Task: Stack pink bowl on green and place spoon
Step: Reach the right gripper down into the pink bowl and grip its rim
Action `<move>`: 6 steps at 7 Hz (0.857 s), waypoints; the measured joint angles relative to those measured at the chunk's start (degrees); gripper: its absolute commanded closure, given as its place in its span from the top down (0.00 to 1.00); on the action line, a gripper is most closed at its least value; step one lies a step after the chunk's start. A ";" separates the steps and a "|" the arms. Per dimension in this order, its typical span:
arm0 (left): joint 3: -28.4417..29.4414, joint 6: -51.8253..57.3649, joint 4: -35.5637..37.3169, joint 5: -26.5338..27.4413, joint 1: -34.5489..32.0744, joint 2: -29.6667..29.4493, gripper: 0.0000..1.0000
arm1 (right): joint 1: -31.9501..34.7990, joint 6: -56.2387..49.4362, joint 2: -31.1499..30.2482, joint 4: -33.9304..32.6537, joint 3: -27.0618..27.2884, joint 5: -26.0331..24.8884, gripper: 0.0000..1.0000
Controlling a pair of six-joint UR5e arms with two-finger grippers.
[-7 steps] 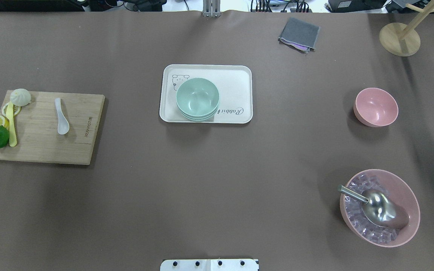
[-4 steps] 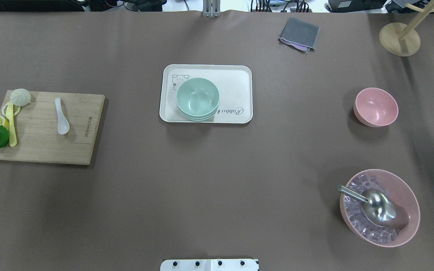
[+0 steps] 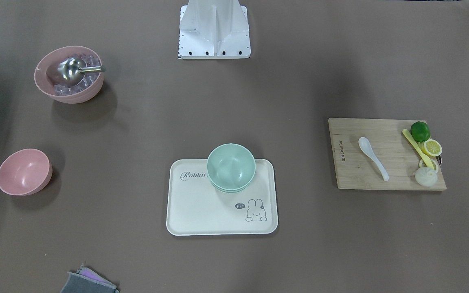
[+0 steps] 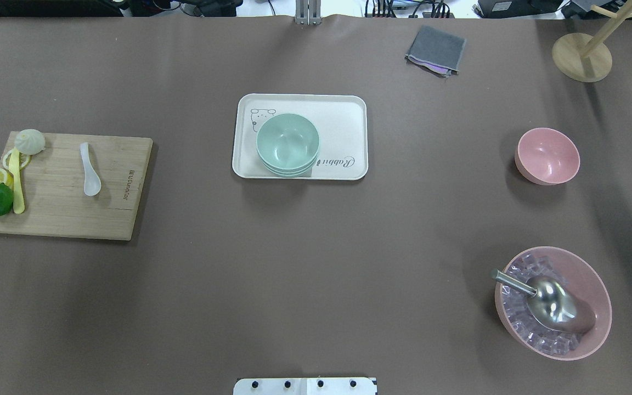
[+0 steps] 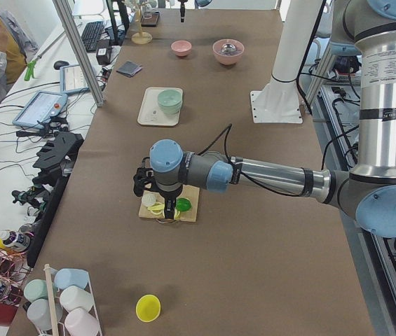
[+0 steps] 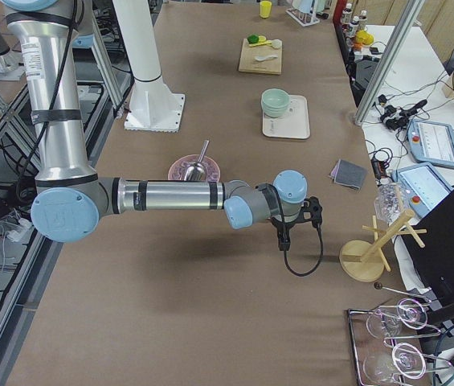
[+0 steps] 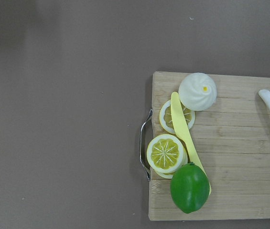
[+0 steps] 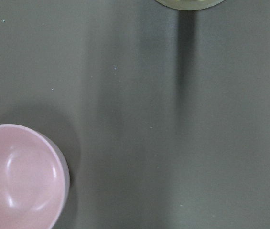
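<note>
The small pink bowl (image 4: 547, 156) stands empty on the table at the right, and also shows in the right wrist view (image 8: 15, 176). A stack of green bowls (image 4: 287, 144) sits on a white tray (image 4: 343, 120) in the middle. A white spoon (image 4: 90, 170) lies on a wooden cutting board (image 4: 58, 214) at the left. My right gripper (image 6: 291, 217) hovers to the right of the pink bowl; only a dark part of it shows at the overhead view's right edge. My left gripper (image 5: 157, 192) hovers over the board's outer end. I cannot tell whether either gripper is open or shut.
A large pink bowl (image 4: 596, 274) of ice cubes with a metal scoop (image 4: 552, 302) stands at the near right. A lime, lemon slices, a yellow knife and a bun (image 7: 198, 91) lie on the board. A grey cloth (image 4: 435, 49) and a wooden stand (image 4: 582, 57) are at the back right.
The dark part of my right arm at the overhead view's right edge has moved up and slightly inward. Nothing on the table has moved.
</note>
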 measured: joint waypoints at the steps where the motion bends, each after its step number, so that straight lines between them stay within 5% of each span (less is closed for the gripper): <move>1: -0.10 -5.25 -2.22 -0.74 0.30 -0.58 0.99 | -3.28 3.35 1.46 0.82 -0.20 -0.23 1.00; 3: 0.04 -17.42 -10.91 -1.08 2.88 -1.25 0.98 | -8.83 9.86 3.54 7.43 -3.08 -1.74 0.91; 4: 0.07 -22.94 -13.67 -0.93 4.65 -1.91 0.98 | -10.95 13.59 4.25 11.77 -5.65 -3.68 0.01; 6: -0.02 -28.49 -15.20 -0.85 6.60 -3.32 0.98 | -13.34 15.85 4.47 18.32 -9.37 -6.30 0.00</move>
